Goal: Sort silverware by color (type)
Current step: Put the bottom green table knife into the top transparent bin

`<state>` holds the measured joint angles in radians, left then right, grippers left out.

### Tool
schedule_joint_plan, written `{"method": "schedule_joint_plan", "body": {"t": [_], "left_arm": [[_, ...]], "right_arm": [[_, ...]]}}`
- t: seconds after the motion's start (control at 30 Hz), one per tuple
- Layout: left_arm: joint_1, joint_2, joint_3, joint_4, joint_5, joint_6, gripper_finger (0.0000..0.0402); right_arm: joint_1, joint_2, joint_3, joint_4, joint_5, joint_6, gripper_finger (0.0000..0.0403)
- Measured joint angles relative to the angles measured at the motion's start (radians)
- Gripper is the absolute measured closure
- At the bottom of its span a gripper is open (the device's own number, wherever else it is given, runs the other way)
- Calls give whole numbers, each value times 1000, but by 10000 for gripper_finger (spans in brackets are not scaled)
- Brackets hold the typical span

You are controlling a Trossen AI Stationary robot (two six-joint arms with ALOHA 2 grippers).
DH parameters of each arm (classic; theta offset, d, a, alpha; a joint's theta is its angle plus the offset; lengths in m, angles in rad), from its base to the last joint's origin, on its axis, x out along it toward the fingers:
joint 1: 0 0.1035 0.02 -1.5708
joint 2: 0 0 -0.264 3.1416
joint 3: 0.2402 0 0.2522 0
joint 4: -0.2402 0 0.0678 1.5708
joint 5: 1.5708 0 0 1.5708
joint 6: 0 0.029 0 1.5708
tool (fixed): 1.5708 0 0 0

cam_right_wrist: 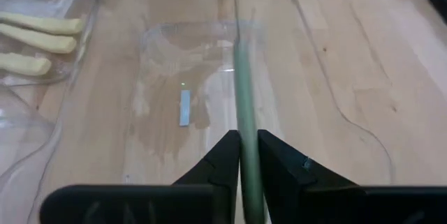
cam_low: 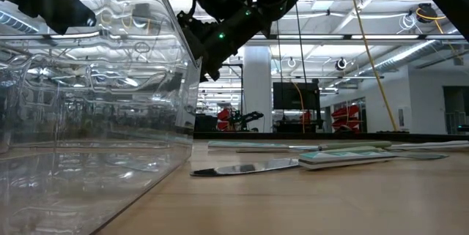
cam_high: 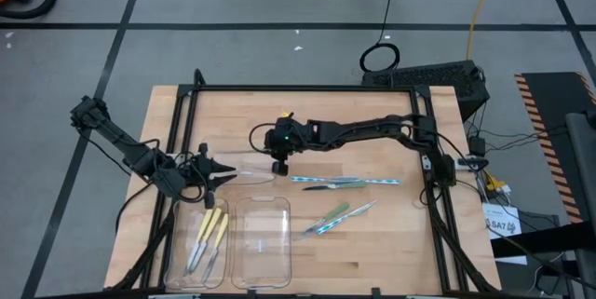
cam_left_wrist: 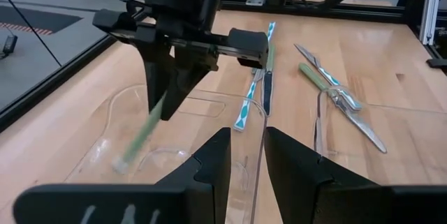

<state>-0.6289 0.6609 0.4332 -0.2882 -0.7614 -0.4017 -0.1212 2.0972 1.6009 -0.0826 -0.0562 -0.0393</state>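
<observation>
My right gripper hangs over the far clear tray, shut on a pale green utensil. My left gripper is at that tray's left end, its fingers part open and empty, well above the rim. Three yellow-handled utensils lie in the near left tray. Light blue and pale green utensils lie flat on the wood to the right, and more of them lie nearer the front. My right gripper pinches the green handle between its two fingers, which point down from above. The utensil hangs slanted below the fingers, and its lower end is down inside the far tray. My left gripper has nothing between its two fingers, coming level from the table's left. The tray rests flat on the table.
A second near tray stands beside the yellow one. Black frame rails run round the table. Bare wood lies at the right front.
</observation>
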Motion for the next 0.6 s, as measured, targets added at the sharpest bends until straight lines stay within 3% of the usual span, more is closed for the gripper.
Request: {"method": "schedule_joint_plan", "body": {"t": [0.37, 0.6], "left_arm": [[0, 0, 0, 0, -1, 0, 305], [0, 0, 0, 0, -1, 0, 305]], "right_arm": [[12, 0, 0, 1, 0, -10, 363], [12, 0, 0, 3, 0, -7, 344]]}}
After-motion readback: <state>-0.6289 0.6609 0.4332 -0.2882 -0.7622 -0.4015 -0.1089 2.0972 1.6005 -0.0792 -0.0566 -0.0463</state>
